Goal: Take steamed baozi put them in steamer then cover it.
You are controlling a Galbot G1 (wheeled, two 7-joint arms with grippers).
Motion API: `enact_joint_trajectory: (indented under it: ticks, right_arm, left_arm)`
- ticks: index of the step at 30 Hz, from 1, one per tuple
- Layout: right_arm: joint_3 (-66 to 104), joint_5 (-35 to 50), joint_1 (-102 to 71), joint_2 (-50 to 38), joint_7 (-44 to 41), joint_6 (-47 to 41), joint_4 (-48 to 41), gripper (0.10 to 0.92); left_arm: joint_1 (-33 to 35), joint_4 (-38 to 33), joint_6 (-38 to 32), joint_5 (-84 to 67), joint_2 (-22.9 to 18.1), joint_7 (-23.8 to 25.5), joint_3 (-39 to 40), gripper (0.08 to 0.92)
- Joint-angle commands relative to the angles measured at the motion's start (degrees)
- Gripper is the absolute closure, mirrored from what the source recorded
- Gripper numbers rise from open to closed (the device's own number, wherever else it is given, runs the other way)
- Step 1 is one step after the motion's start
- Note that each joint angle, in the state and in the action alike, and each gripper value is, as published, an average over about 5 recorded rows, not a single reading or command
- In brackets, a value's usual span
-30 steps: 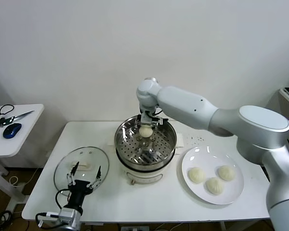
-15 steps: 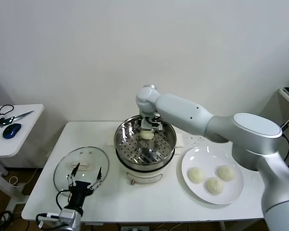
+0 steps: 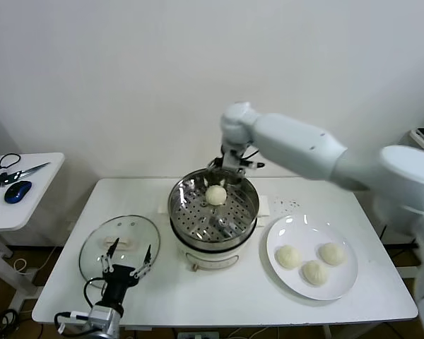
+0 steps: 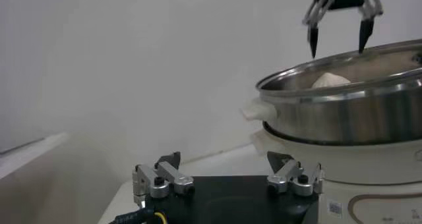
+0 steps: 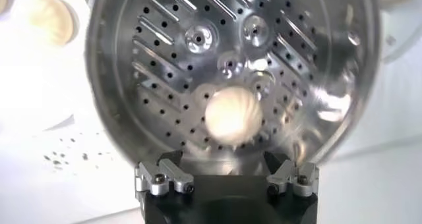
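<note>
The right gripper [image 3: 232,167] hangs spread and empty, a steamed baozi [image 3: 215,195] just below its fingers on the steamer [image 3: 213,212] tray, three more on the plate [image 3: 312,258] beyond, the cover [image 3: 120,244] (flat on the table) by the splayed left gripper [image 3: 125,264].

A: Main surface?
B: One white counter [image 3: 198,300], rectangular, set against a pale wall.

A: Items directly on it?
B: Steamer [image 3: 213,212], steel pot on a cream base, near the middle towards the back. Cover [image 3: 120,244], clear glass lid, flat on the robot's left side. White plate [image 3: 311,256] on the right side, just beside the steamer.

A: Anything else?
B: A few dark specks [image 3: 291,205] on the top behind the plate.

A: Second surface?
B: Small white side table [image 3: 28,201], far left. On it: scissors [image 3: 20,171] and a blue mouse [image 3: 18,191].
</note>
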Motion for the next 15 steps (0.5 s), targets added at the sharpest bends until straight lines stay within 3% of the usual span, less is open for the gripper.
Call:
enact_joint_trajectory:
  ticks: [1,9,15]
  right_arm:
    - [-9.8,19.2,10.5,-13.1,3.5,-16.1,7.2,0.203]
    - [-14.2,34.0,9.3,-26.7,3.5,-37.4,17.2,0.203]
    - [-10.0,33.6,-2.3,-34.5,3.5,-42.5,22.5,0.203]
  left_arm:
    - [0.2,-0.4,0.1,0.1,0.1,0.0,0.0,0.177]
    - [1.4,-1.2,-0.3,0.1,0.0,0.0,-0.2,0.177]
    - [2.0,-1.5,-0.4,0.0,-0.1,0.0,-0.4,0.177]
